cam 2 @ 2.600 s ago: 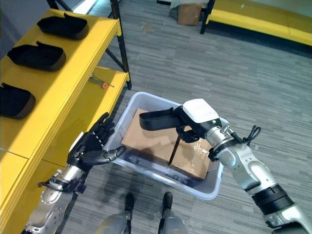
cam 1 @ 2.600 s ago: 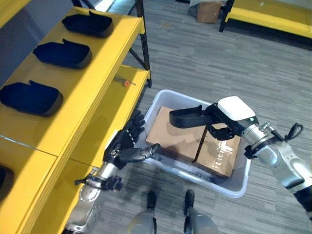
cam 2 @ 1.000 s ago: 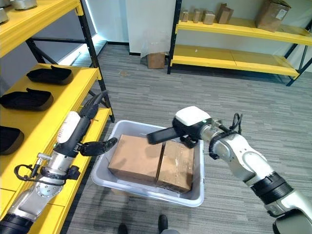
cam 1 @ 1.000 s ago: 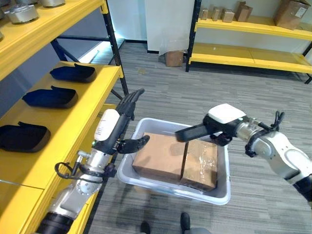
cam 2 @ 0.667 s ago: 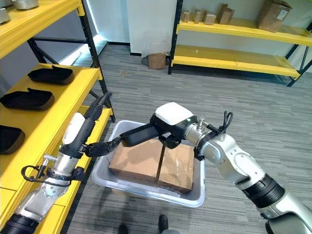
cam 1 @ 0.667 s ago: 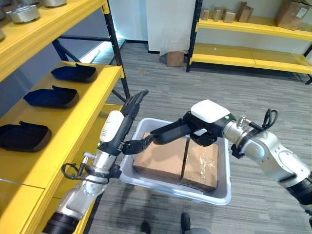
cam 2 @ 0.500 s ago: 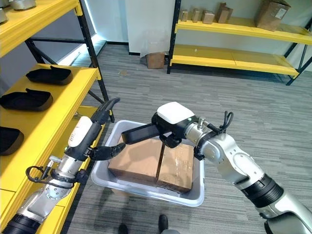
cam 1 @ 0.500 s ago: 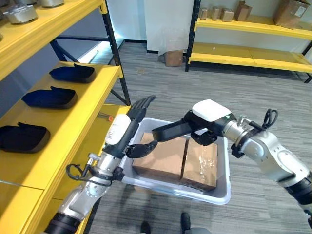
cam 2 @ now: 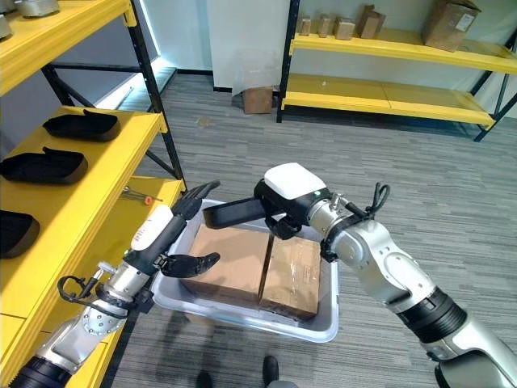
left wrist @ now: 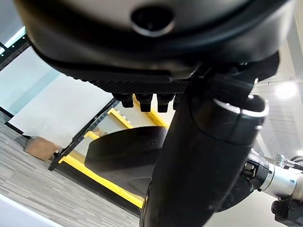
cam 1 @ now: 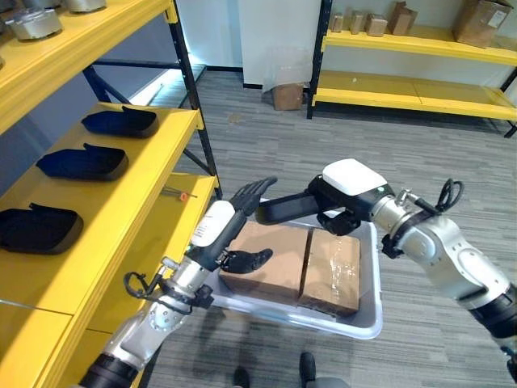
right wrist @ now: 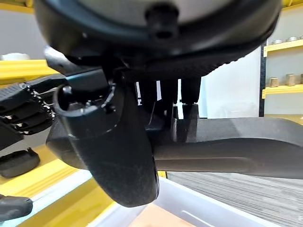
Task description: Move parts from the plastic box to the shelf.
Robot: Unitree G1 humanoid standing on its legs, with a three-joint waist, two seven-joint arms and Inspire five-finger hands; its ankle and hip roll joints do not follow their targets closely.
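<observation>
One black part out of the box, held above it, mid-handover.
Right hand (cam 2: 287,202) has fingers curled round a long black part (cam 2: 234,214), which juts toward the shelf (cam 1: 121,210) over the grey plastic box (cam 1: 355,323). Two cardboard cartons (cam 1: 266,263) fill the box. Left hand (cam 1: 242,218) hovers just beside the part's free end, fingers relaxed and spread, holding nothing. Three black parts (cam 1: 81,162) already sit on the shelf. Next move likely calls for the left hand to close on the free end before the right lets go.
</observation>
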